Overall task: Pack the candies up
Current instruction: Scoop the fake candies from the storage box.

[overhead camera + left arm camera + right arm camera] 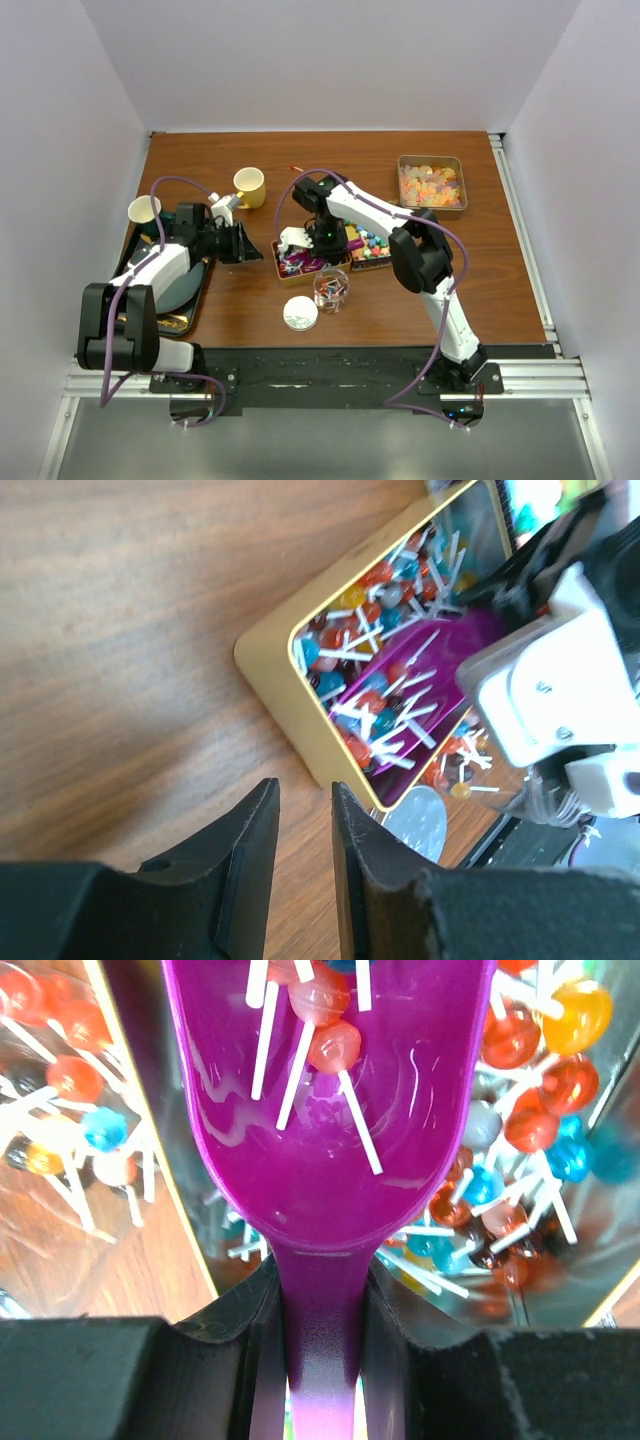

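The scooping step is in hand. The right jaws pinch the handle of the purple scoop (330,1140). Its bowl is down in the gold tray (268,670) and carries a few lollipops (335,1045) (round heads on white sticks). Many more lie heaped in the tray around it. The left jaws hang just above the bare counter (240,300) beside that tray, with a narrow gap between them and nothing in it.

In the top view a clear jar (331,290) stands just in front of the gold tray with some candies inside. Its white lid (300,314) lies flat beside it. The multicoloured candies (372,243) lie just right of the gold tray, and the pale orange-pink pieces (431,185) are well apart at the far right of the counter.

Next, I judge, the scoop must lift out level so the load stays in the bowl. It then has to travel the short way to the jar and tip over its mouth. The sticks may snag on the rim, so a slow pour suits. The left arm (165,265) could steady the jar.
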`<action>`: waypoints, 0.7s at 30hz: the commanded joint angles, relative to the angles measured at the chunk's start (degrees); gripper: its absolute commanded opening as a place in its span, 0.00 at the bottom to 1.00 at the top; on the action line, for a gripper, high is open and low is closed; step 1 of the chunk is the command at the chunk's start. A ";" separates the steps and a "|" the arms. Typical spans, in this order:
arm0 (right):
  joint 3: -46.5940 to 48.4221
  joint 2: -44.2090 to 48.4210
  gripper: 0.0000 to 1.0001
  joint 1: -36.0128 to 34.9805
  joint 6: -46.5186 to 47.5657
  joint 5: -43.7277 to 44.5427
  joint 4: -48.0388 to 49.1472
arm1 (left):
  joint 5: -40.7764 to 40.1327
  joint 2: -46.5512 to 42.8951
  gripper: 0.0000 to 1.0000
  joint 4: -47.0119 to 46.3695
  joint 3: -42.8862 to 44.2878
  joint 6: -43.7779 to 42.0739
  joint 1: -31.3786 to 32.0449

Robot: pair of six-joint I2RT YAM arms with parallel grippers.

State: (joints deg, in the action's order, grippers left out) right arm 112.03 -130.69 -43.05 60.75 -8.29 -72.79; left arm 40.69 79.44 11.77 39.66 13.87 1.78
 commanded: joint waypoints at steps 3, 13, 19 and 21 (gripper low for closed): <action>-1.90 3.07 0.00 1.47 2.35 -10.16 1.34 | 4.49 -0.95 0.33 -2.54 2.62 -0.77 -1.78; -5.33 7.03 0.00 6.13 1.56 -16.04 4.85 | 5.81 -1.57 0.33 -3.95 2.44 0.11 -4.59; -6.82 9.84 0.00 8.86 0.08 -22.36 7.22 | 6.60 -1.74 0.33 -4.13 2.44 -0.24 -6.00; -9.53 11.59 0.00 9.82 -1.16 -24.04 9.15 | 7.04 -1.66 0.34 -4.04 2.44 -0.59 -6.61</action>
State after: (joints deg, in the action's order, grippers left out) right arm 105.14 -125.40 -34.57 61.49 -24.84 -67.16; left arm 45.17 79.35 9.78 40.42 13.93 -3.36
